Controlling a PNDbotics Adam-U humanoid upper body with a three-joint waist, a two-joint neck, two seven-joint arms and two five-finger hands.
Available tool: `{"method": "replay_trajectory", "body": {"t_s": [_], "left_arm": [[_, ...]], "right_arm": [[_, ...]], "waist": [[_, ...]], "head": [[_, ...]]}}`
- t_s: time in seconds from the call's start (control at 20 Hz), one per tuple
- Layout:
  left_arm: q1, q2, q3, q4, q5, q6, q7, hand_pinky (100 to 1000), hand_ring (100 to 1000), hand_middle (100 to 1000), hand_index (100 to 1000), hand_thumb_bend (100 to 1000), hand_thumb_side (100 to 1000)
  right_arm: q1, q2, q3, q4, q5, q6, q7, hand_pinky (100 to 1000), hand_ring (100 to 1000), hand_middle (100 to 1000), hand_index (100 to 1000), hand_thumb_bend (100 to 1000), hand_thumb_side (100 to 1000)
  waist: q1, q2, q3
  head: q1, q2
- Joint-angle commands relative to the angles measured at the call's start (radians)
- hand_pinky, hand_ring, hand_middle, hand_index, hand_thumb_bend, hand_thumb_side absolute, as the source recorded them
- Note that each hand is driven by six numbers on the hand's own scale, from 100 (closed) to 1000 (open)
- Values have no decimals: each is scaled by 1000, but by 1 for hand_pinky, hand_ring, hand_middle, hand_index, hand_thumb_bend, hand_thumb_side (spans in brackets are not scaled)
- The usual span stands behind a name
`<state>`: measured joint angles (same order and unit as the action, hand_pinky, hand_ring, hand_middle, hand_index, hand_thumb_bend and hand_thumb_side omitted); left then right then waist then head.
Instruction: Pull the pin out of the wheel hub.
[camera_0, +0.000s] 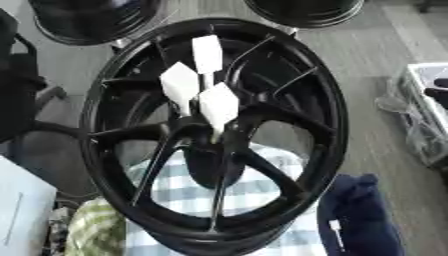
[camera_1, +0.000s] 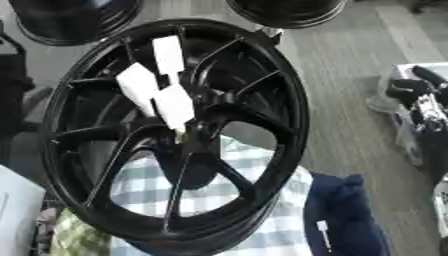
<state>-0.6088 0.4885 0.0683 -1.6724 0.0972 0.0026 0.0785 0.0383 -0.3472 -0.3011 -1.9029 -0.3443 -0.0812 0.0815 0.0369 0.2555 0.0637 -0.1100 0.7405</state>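
I see the black wheel (camera_0: 214, 135) standing tilted, three white tagged pins (camera_0: 217, 105) rising from its hub, long axes pointing up and away. My right hand (camera_1: 418, 92) hangs well to the right; I cannot tell its fingers. My left hand is unseen.

The right hand (camera_1: 422, 97) shows at the right edge of the right eye view: black, rounded finger segments above a paler, silver-grey stretch of joints. Its outline is blurred, so no screws, cables or markings can be made out. In the left eye view only a dark tip of it shows at the edge.
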Motion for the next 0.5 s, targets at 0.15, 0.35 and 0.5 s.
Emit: {"method": "replay_trajectory", "body": {"t_s": [0.15, 0.35, 0.5], "left_arm": [[-148, 159, -104, 55, -47, -36, -100, 740, 805, 653, 731, 100, 635], [-261, 212, -187, 97, -75, -46, -180, 750, 808, 666, 746, 100, 573], [-358, 235, -254, 115, -102, -68, -263, 775, 817, 699, 777, 100, 497]], "right_arm": [[13, -14, -6, -26, 15, 4, -1, 976, 759, 712, 875, 100, 530], [30, -11, -9, -33, 27, 2, -5, 977, 760, 712, 876, 100, 533], [43, -12, -11, -39, 33, 0, -9, 977, 760, 713, 876, 100, 532]], "waist": [[3, -16, 7], [5, -17, 16], [7, -21, 19]], "head": [[25, 7], [32, 2], [25, 4]]}}
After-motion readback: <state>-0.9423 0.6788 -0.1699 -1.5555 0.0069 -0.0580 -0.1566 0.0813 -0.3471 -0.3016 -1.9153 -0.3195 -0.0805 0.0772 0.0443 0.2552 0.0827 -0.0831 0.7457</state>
